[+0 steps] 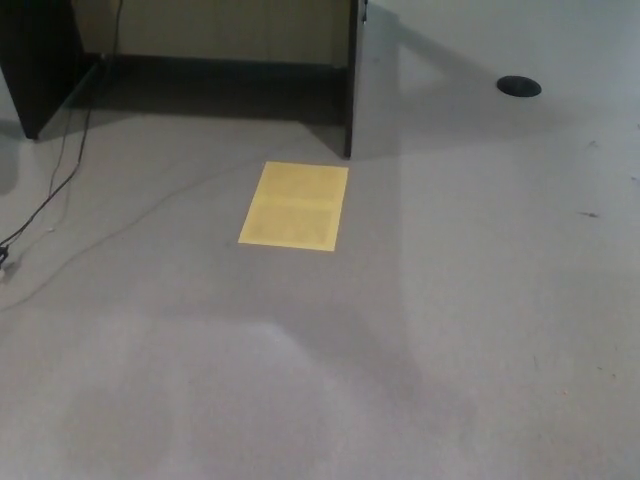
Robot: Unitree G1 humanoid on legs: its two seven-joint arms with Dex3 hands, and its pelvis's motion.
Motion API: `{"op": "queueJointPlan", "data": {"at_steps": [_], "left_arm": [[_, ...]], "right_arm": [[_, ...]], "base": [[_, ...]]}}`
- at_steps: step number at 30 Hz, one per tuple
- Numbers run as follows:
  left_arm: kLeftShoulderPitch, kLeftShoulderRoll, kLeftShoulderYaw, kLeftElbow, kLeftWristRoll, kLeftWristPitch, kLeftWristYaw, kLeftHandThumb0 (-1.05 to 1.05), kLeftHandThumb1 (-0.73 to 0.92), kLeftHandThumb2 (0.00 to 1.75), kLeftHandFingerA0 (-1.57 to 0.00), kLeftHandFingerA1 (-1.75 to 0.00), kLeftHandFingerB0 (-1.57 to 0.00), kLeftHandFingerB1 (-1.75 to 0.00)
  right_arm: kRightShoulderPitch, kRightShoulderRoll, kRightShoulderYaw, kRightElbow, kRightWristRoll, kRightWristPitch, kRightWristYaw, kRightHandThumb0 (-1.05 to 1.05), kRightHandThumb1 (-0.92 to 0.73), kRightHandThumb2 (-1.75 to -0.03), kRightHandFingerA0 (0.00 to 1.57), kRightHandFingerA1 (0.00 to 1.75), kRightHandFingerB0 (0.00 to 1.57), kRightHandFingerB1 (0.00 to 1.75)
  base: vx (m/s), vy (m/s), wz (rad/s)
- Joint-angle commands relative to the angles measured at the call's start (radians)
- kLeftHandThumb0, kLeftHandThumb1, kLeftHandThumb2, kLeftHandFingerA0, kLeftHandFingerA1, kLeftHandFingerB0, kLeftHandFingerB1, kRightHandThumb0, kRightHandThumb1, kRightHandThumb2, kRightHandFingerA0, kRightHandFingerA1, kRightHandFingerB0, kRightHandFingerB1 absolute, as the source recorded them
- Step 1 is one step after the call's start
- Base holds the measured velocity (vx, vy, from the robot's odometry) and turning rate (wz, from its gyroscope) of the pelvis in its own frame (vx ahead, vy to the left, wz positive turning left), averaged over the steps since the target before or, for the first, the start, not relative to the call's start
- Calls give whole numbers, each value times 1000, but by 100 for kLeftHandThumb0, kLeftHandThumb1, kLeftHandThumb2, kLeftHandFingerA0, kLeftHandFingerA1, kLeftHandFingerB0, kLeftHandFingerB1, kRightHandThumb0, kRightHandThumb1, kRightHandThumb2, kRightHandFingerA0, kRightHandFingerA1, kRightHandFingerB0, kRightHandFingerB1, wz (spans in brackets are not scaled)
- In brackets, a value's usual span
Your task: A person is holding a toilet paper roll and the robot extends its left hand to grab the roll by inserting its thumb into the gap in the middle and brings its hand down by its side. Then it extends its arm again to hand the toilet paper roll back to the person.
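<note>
head view | neither left nor right hand shows, so their state cannot be told | toilet paper roll out of frame, place unknown | only floor (480, 330), yellow sheet (294, 206), cable (45, 200) | roll judged light, soft, crushable; hold by thumb in core

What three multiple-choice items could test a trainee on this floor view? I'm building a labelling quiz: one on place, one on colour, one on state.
1. Where does the round dark disc lie?
A. upper right of the floor
B. lower left
C. on the sheet

2. What colour is the flat sheet?
A. blue
B. yellow
C. red

3. How do the robot's hands stand?
A. both out of view
B. left holds a roll
C. right rests on the sheet

Answers: 1 A, the disc sits near the top right corner. 2 B, the sheet is plainly yellow. 3 A, only grey floor, a cable and dark furniture show.
</note>
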Motion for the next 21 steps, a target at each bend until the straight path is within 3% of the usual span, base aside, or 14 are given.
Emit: {"op": "queueJointPlan", "data": {"at_steps": [1,2,3,8,10,11,12,17,19,21], "left_arm": [[-39,-17,-11,-270,-59,-33,-18,-7,76,82,-92,-157,-75,-131],[-47,-22,-21,-371,-63,26,-21,-8,78,82,-82,-160,-69,-136],[-73,-16,-32,-424,-32,33,-6,-8,78,79,-85,-164,-66,-136],[-156,-29,-92,-723,-3,175,-24,-7,76,83,-92,-152,-75,-128],[-227,-30,-118,-786,-8,213,-45,-2,74,87,-86,-149,-73,-126],[-270,-28,-135,-819,-1,225,-57,3,76,85,-82,-148,-73,-125],[-316,-33,-157,-857,6,240,-68,1,75,84,-83,-145,-72,-124],[-488,-57,-249,-952,42,331,-107,-2,74,82,-91,-136,-77,-116],[-575,-58,-291,-946,112,306,-110,-2,67,89,-79,-147,-73,-126],[-653,-78,-341,-972,140,386,-126,-4,68,86,-85,-150,-76,-124]], "right_arm": [[14,-8,1,3,-11,-1,-13,-43,-55,-86,66,69,43,53],[11,-4,-3,4,-7,9,-10,-44,-54,-87,66,69,43,53],[4,-2,-4,4,-7,16,-11,-38,-67,-60,70,59,49,39],[11,-10,-7,-2,-5,3,-10,-37,-67,-60,67,57,48,39],[2,-11,-10,-2,-3,6,-8,-37,-67,-60,67,56,48,39],[3,-10,-12,-2,-1,6,-7,-44,-54,-85,65,68,43,53],[9,-10,-13,-3,0,6,-5,-37,-67,-60,68,58,48,39],[17,-8,-9,-4,-5,0,-14,-38,-67,-60,69,59,48,40],[17,-5,-14,-5,1,-3,-13,-37,-67,-60,68,59,49,40],[18,-10,-20,-6,4,-3,-13,-37,-66,-60,69,59,49,40]], "base": [[0,0,0],[0,0,0],[0,0,0],[0,0,0],[0,0,0],[0,0,0],[0,0,0],[0,0,0],[0,0,0],[0,0,0]]}}
